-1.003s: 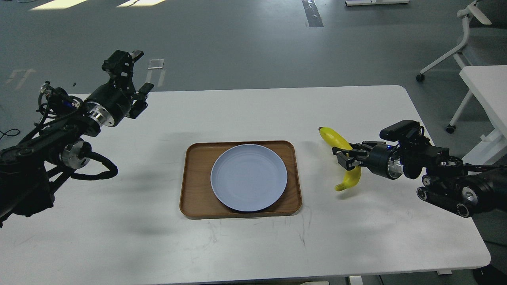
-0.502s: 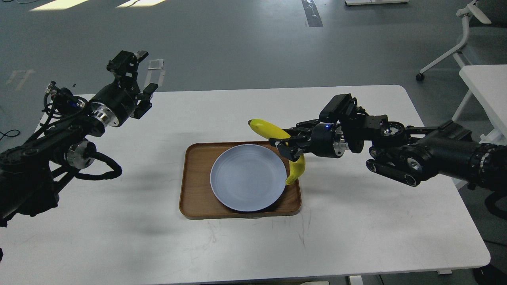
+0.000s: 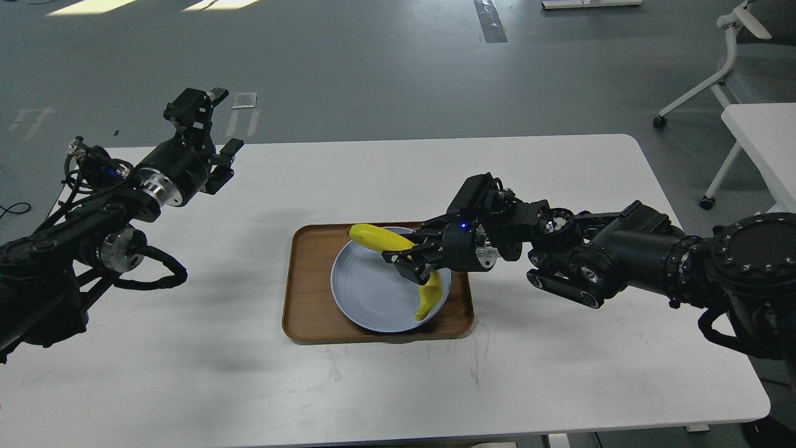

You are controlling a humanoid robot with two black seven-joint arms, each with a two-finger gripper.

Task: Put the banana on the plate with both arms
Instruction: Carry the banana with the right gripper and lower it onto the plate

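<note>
Yellow against pale blue, the banana [image 3: 398, 258] is pinched at about its middle by the right gripper [image 3: 407, 260], whose fingers close on it from either side; one end sticks out past the fingers toward the far rim of the plate [image 3: 373, 292] and the stem end hangs below them toward the plate's near right edge. Whether the lower end already touches the plate cannot be told, but the fruit sits over the plate's right half. The plate rests in a brown wooden tray [image 3: 305, 311] on the white table [image 3: 186, 373]. To finish this step well, my judgement is that the fingers should come down until the banana's curve lies on the plate, drift slightly inward so neither end overhangs the rim, then part slowly and lift straight up, lest a finger drag the fruit or nudge the light plate across the tray. The left gripper [image 3: 214, 127] hangs well away from the fruit, raised over the table's far left corner, its fingers spread and holding nothing; it could steady the tray if needed. No brand, label or readable writing shows anywhere; only a small blue light [image 3: 462, 226] glows just behind the right fingers.
</note>
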